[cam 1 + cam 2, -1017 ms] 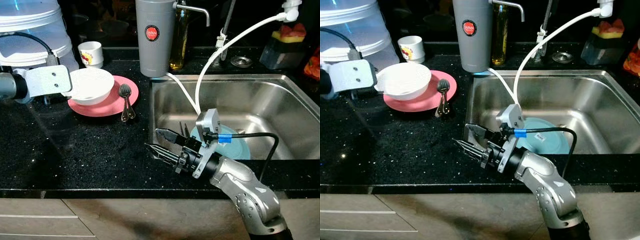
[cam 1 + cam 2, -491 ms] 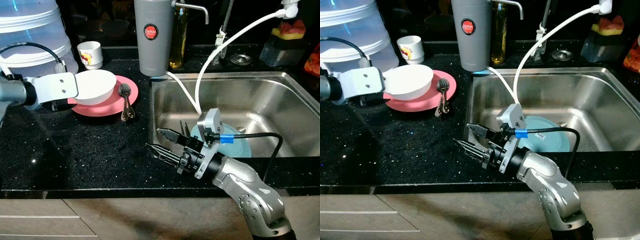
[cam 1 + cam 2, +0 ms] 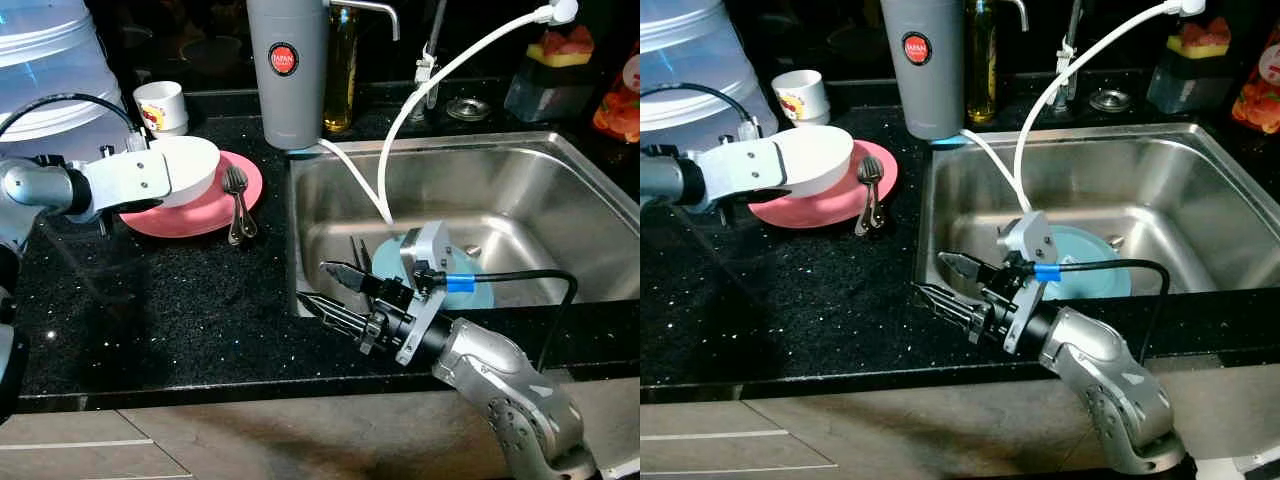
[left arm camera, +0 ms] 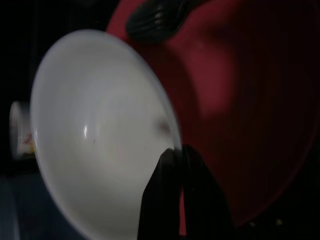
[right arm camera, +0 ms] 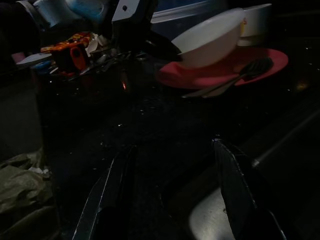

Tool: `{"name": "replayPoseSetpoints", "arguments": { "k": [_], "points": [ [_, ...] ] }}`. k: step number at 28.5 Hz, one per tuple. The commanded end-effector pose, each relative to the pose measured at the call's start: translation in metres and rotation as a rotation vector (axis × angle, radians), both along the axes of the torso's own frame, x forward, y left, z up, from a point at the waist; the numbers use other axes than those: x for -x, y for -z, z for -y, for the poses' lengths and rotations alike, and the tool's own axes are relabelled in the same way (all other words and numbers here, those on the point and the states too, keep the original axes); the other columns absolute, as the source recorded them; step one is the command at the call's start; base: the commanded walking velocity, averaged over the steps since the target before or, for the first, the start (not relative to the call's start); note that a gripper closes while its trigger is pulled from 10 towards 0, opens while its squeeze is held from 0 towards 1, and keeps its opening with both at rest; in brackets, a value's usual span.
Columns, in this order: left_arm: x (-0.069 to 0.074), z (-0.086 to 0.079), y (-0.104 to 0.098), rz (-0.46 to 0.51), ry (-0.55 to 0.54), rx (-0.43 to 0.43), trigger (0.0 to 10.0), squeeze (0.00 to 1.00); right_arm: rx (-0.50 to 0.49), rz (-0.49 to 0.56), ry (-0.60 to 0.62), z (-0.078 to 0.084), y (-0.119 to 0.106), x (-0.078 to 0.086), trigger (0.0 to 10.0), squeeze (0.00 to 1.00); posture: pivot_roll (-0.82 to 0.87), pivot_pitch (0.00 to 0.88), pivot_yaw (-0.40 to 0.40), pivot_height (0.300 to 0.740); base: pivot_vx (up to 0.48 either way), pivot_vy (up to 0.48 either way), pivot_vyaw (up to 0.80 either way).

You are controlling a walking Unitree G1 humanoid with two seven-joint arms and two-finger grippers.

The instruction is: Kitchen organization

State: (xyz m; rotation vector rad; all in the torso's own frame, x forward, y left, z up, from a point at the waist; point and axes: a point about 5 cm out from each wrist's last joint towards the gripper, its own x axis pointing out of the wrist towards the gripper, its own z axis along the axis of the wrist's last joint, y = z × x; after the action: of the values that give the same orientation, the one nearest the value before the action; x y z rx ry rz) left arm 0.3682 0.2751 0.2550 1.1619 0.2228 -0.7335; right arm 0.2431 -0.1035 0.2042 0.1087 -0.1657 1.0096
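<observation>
Left gripper [image 4: 175,165] pinches the tilted bowl's [image 3: 185,165] rim to lift it off the pink plate [image 3: 195,212]; right gripper [image 3: 335,290] waits, fingers apart, by the sink [image 3: 520,170].

Left pincer [image 4: 172,160] is pinched closed, arm reaching rightward; right pincer [image 3: 335,290] gapes, arm reaching leftward.

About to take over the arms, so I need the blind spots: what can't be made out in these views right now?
- Blue plate in the sink: near part hidden by the right gripper and its wrist, both eye views.
- Pink plate: left part covered by the white bowl and the left gripper.
- Things on the counter at the far side, right wrist view: too dark to name.
- Cup print: too small to read.
</observation>
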Motion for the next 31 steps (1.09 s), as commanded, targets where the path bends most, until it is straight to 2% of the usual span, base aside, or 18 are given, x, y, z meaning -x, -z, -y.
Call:
{"name": "replayPoseSetpoints", "arguments": {
  "k": [1, 4, 6, 7, 9, 10, 12, 15, 18, 19, 21, 22, 23, 24, 25, 26, 29, 31],
  "points": [
    [-0.001, 0.001, 0.0, -0.002, 0.002, -0.017, 0.0, 0.0, -0.002, -0.005, -0.006, 0.0, -0.001, 0.003, 10.0, 0.0, -0.03, 0.066, 0.067, 0.74, 0.0, 0.0, 0.0],
    [-0.002, 0.001, -0.003, 0.018, -0.004, -0.016, 0.0, 0.0, -0.003, -0.008, -0.003, -0.001, -0.001, 0.002, 10.0, 0.0, -0.02, 0.058, 0.069, 0.74, 0.0, 0.0, 0.0],
    [-0.004, 0.001, -0.015, 0.078, -0.008, 0.001, 0.0, 0.0, -0.014, -0.01, 0.002, -0.002, 0.0, 0.0, 10.0, 0.0, -0.02, 0.048, 0.074, 0.74, 0.0, 0.0, 0.0],
    [-0.004, 0.001, -0.015, 0.078, -0.008, 0.001, 0.0, 0.0, -0.014, -0.01, 0.002, -0.002, 0.0, 0.0, 10.0, 0.0, -0.02, 0.048, 0.074, 0.74, 0.0, 0.0, 0.0],
    [-0.006, 0.005, -0.034, 0.149, 0.002, 0.058, 0.0, 0.0, -0.033, -0.014, 0.011, -0.002, 0.0, -0.001, 10.0, 0.0, -0.01, 0.04, 0.08, 0.74, 0.0, 0.0, 0.0],
    [-0.006, 0.005, -0.034, 0.149, 0.002, 0.058, 0.0, 0.0, -0.033, -0.014, 0.011, -0.002, 0.0, -0.001, 10.0, 0.0, -0.01, 0.04, 0.08, 0.74, 0.0, 0.0, 0.0],
    [-0.006, 0.009, -0.052, 0.213, 0.018, 0.121, 0.0, 0.0, -0.046, -0.016, 0.025, -0.002, 0.0, -0.003, 10.0, 0.0, -0.01, 0.038, 0.081, 0.74, 0.0, 0.0, 0.0],
    [-0.003, 0.022, -0.091, 0.328, 0.092, 0.284, 0.0, 0.0, -0.075, -0.033, 0.064, 0.0, 0.0, -0.007, 10.0, 0.0, 0.0, 0.03, 0.083, 0.74, 0.0, 0.0, 0.0],
    [0.003, 0.038, -0.116, 0.366, 0.192, 0.417, 0.0, 0.0, -0.086, -0.062, 0.098, 0.002, 0.001, -0.012, 10.0, 0.0, 0.01, 0.024, 0.082, 0.74, 0.0, 0.0, 0.0],
    [0.003, 0.038, -0.116, 0.366, 0.192, 0.417, 0.0, 0.0, -0.086, -0.062, 0.098, 0.002, 0.001, -0.012, 10.0, 0.0, 0.01, 0.024, 0.082, 0.74, 0.0, 0.0, 0.0],
    [0.009, 0.051, -0.123, 0.348, 0.269, 0.498, 0.0, 0.0, -0.102, -0.085, 0.107, 0.003, 0.002, -0.014, 10.0, 0.0, 0.01, 0.018, 0.085, 0.74, 0.0, 0.0, -0.4],
    [0.009, 0.051, -0.123, 0.348, 0.269, 0.498, 0.0, 0.0, -0.102, -0.085, 0.107, 0.003, 0.002, -0.014, 10.0, 0.0, 0.01, 0.018, 0.085, 0.74, 0.0, 0.0, -0.8],
    [0.014, 0.062, -0.123, 0.318, 0.327, 0.555, 0.0, 0.0, -0.121, -0.089, 0.116, 0.004, 0.001, -0.016, 10.0, 0.0, 0.01, 0.016, 0.086, 0.74, 0.0, 0.0, -0.8],
    [0.014, 0.062, -0.123, 0.318, 0.327, 0.555, 0.0, 0.0, -0.121, -0.089, 0.116, 0.004, 0.001, -0.016, 10.0, 0.0, 0.01, 0.016, 0.086, 0.74, 0.0, 0.0, -0.8],
    [0.02, 0.074, -0.119, 0.274, 0.385, 0.606, 0.0, 0.0, -0.144, -0.089, 0.132, 0.006, 0.0, -0.018, 10.0, 0.0, 0.01, 0.013, 0.088, 0.74, 0.0, 0.0, -0.8],
    [0.03, 0.09, -0.107, 0.196, 0.454, 0.659, 0.0, 0.0, -0.175, -0.082, 0.158, 0.009, -0.003, -0.021, 10.0, 0.0, 0.01, 0.011, 0.092, 0.74, 0.0, 0.0, -0.8],
    [0.032, 0.094, -0.1, 0.17, 0.465, 0.676, 0.0, 0.0, -0.182, -0.079, 0.168, 0.01, -0.004, -0.022, 10.0, 0.0, 0.01, 0.008, 0.093, 0.74, 0.0, 0.0, -0.8],
    [0.034, 0.1, -0.089, 0.13, 0.463, 0.712, 0.0, 0.0, -0.189, -0.073, 0.187, 0.012, -0.004, -0.023, 10.0, 0.0, 0.02, 0.004, 0.095, 0.74, 0.0, 0.0, -0.8]
  ]
}}
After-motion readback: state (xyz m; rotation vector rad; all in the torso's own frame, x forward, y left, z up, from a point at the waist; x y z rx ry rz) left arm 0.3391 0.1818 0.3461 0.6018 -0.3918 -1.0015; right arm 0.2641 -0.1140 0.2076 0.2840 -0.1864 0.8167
